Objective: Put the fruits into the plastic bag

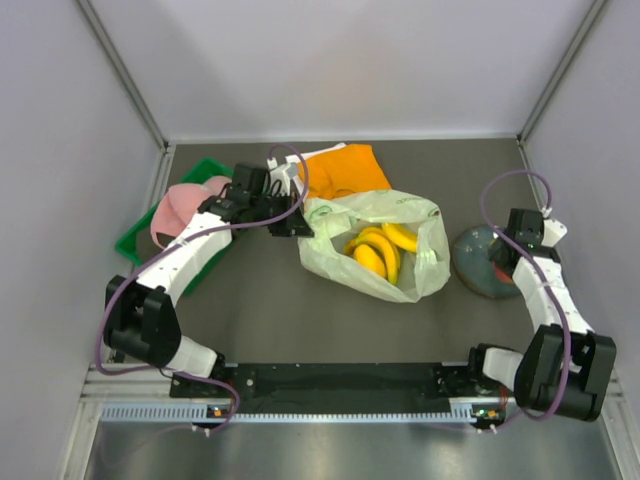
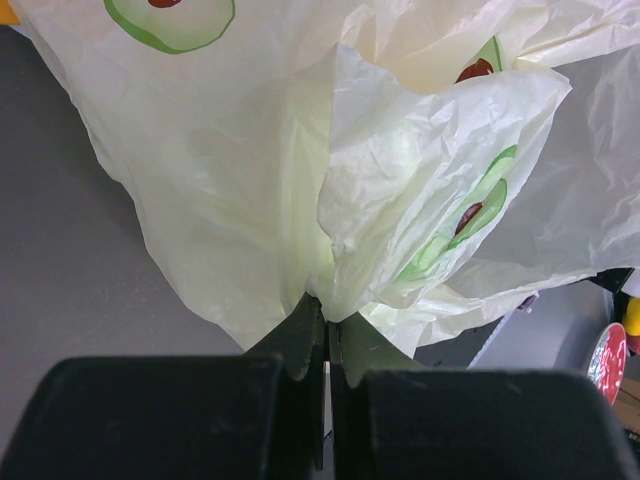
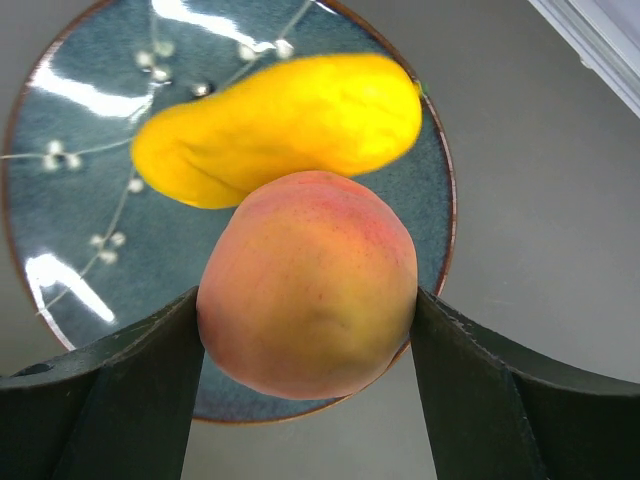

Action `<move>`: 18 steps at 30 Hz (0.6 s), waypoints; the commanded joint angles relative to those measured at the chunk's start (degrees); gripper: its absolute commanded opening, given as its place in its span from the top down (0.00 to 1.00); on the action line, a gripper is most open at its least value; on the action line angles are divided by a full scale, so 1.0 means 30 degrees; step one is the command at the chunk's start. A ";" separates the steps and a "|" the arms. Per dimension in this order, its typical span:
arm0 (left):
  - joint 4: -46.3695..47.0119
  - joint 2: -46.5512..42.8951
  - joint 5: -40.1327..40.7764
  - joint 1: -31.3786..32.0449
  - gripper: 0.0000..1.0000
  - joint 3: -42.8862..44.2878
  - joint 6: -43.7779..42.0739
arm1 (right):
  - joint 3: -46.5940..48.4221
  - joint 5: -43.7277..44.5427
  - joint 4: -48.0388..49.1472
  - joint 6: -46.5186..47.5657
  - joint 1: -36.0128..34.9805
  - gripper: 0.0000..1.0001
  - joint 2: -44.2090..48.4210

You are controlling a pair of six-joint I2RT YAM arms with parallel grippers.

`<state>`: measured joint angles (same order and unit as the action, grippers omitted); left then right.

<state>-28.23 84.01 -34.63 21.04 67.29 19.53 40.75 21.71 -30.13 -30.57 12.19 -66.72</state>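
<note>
Being clasped by the right jaws at the plate, the peach is judged mid-pickup, to be carried next into the plastic bag mid-worktop, pinched by the clenched left jaws

Dark grey table, crinkly pale green plastic bag printed with avocado halves lying mid-table, flat orange cloth just behind it, green plastic tray far left, round blue-grey plate right.
</note>
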 commanded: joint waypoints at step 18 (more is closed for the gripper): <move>0.0151 -0.0639 -0.0057 0.0165 1.00 0.0657 -0.0299 | 0.0594 -0.4454 0.0112 -0.0182 0.0245 0.64 0.3458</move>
<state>-28.23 83.88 -34.61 21.23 67.29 19.53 40.38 11.64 -30.13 -30.65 12.19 -59.61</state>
